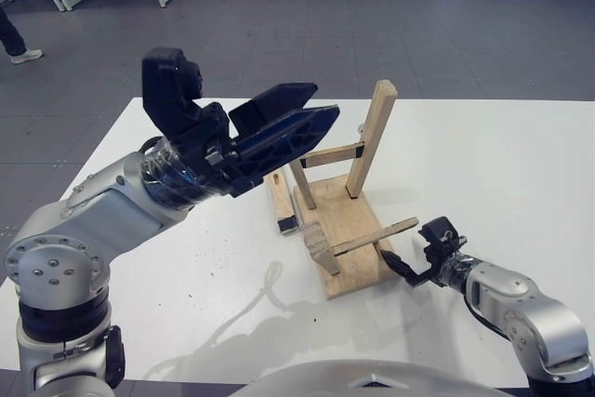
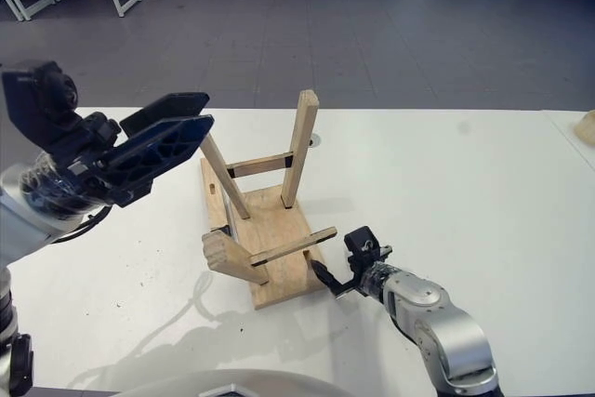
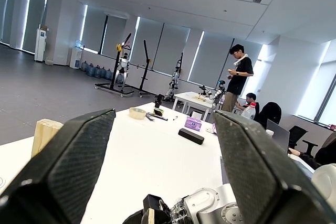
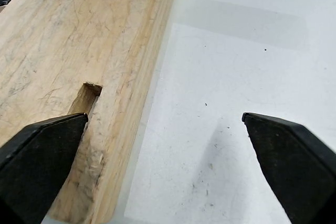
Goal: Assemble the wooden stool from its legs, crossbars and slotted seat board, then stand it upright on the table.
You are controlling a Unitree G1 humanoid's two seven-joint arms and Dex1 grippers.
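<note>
While 1 seat board (image 2: 279,220) lies flat w/ 3 legs (image 2: 299,146) + 2 crossbars (image 2: 260,165) on it, left gripper (image 1: 321,104) hovers at 10 o'clock, right gripper (image 2: 327,278) at 4; both jaws spread.

Nothing legible: no text, label, number or sign on the pale slotted wooden seat board (image 4: 63,51) beneath 1 jaw of the right gripper (image 4: 164,118), nor elsewhere.

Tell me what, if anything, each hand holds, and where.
Nothing: left hand open in the air, right hand open at the pale wooden seat board.
</note>
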